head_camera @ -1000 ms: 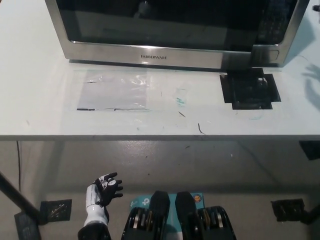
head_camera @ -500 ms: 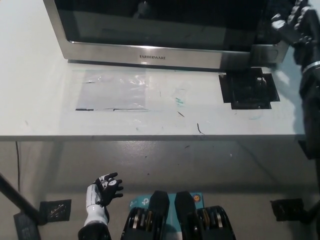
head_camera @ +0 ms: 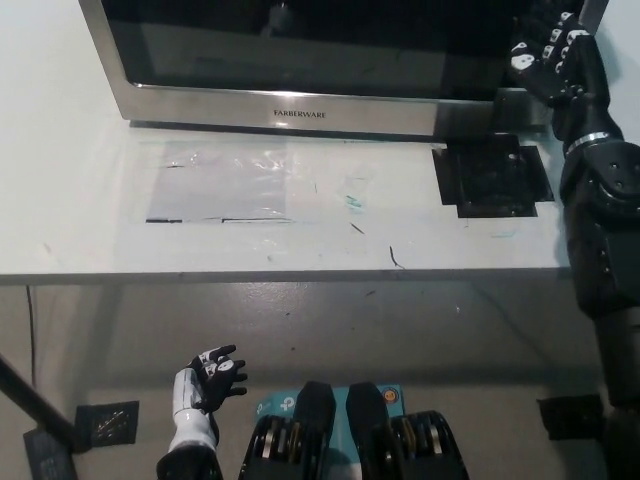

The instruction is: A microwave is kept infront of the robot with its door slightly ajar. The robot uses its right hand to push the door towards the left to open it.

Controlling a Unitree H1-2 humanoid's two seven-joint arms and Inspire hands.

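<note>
A steel-framed microwave [head_camera: 300, 105] with a dark glass door [head_camera: 300, 45] stands at the back of the white table [head_camera: 80, 220]. My black right hand [head_camera: 548, 55] is raised at the microwave's right end, by the door's right edge, fingers spread and holding nothing. Whether it touches the door cannot be told. The right arm [head_camera: 600, 230] runs up the picture's right side. My white left hand [head_camera: 210, 382] rests low at the lower left, below the table's edge, fingers apart and empty.
A black taped square [head_camera: 492, 178] lies on the table before the microwave's right end. A clear taped sheet [head_camera: 220, 180] lies at left centre. Black tape patches [head_camera: 105, 420] mark the floor.
My right arm has come in from the right and its hand has moved left and closer to the microwave's right end. The view has shifted slightly. The left hand has stayed put.
</note>
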